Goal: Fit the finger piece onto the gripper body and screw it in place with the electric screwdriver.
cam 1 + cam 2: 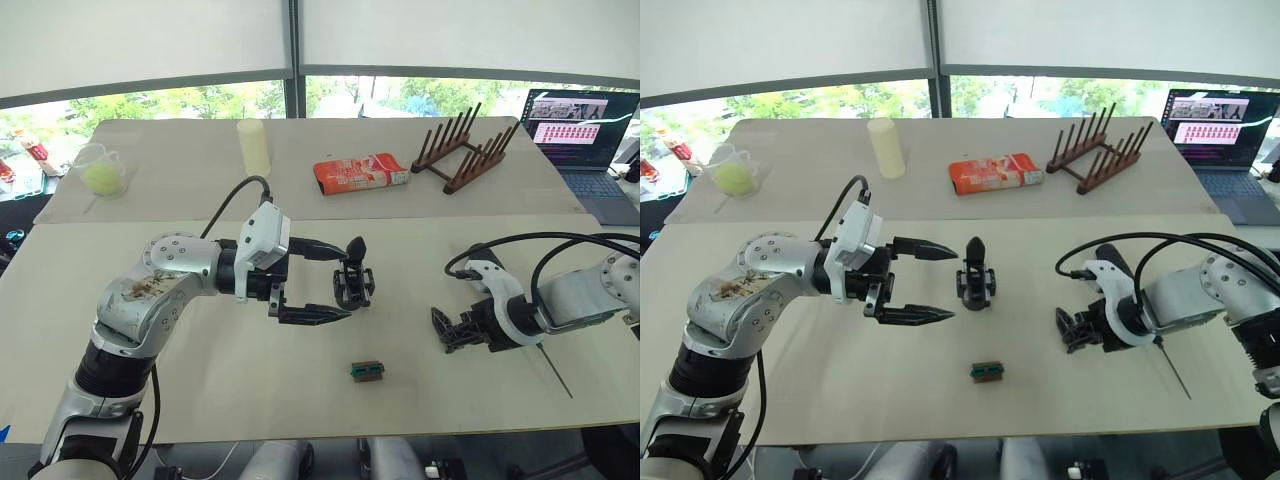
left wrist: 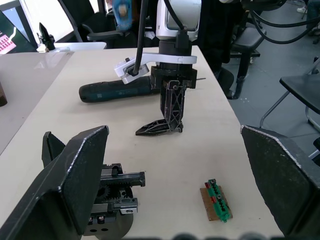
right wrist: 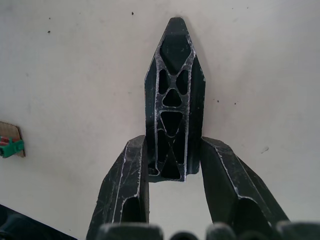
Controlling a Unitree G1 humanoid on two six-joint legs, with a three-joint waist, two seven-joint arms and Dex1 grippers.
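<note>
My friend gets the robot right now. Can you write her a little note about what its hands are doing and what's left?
Left gripper: open, beside the gripper body, which stands on the table.
Right gripper: shut on the finger piece, low over the table.
Electric screwdriver: lying on the table by the right arm, not picked up.
Small green block: loose on the table near the front edge.
Done: finger piece picked up.
Left: fit it onto the gripper body, then screw it in place.

Bright, even daylight from windows (image 1: 200, 100) behind table (image 1: 300, 400); soft faint shadows; left wrist foreground slightly blurred.
</note>
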